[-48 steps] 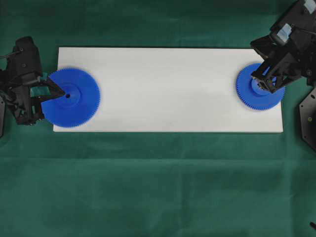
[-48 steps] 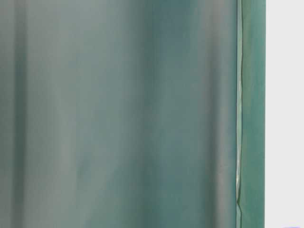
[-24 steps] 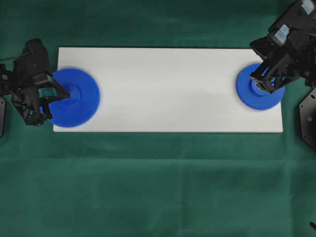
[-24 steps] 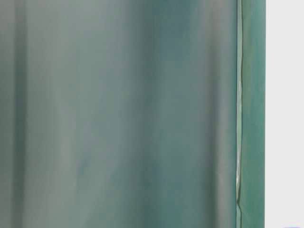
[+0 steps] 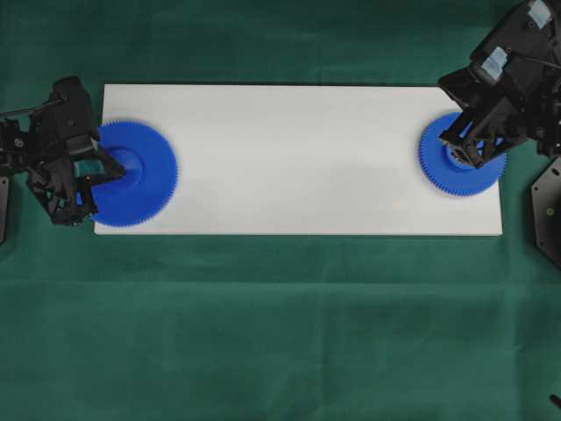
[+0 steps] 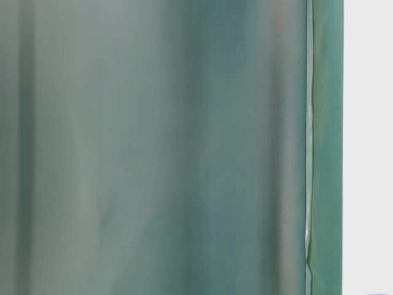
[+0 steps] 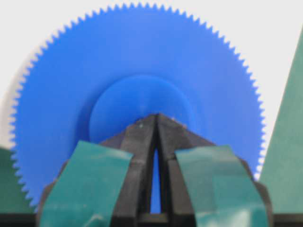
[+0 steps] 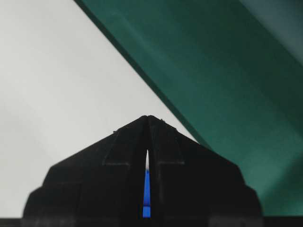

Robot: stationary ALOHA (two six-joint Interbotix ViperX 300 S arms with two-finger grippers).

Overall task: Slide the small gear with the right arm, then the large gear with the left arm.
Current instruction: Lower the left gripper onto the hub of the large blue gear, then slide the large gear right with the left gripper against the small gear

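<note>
Overhead exterior view: the small gear (image 5: 462, 154) is seen flat at the right end of the white board (image 5: 298, 158), close to its edge, with the right gripper (image 5: 458, 156) held above the raised hub. The large gear (image 5: 131, 174) is seen flat at the board's left end, its rim reaching the board's left edge, and the left gripper (image 5: 120, 164) is placed at its hub.

From the right wrist view, the right gripper's (image 8: 147, 117) black fingers are seen pressed together to a point, nothing clamped, blue showing through the slit. From the left wrist view, the left gripper (image 7: 156, 115) is likewise drawn fully together, tip resting on the hub of the large gear (image 7: 137, 66).

Neither gear is yet judged to be slid inward. A slip is the likely fault: a narrow point pressed on smooth plastic could skate off the hub, leaving the gear behind. Too much downward force could tilt a gear or drag the board across the green cloth (image 5: 280, 333).
</note>
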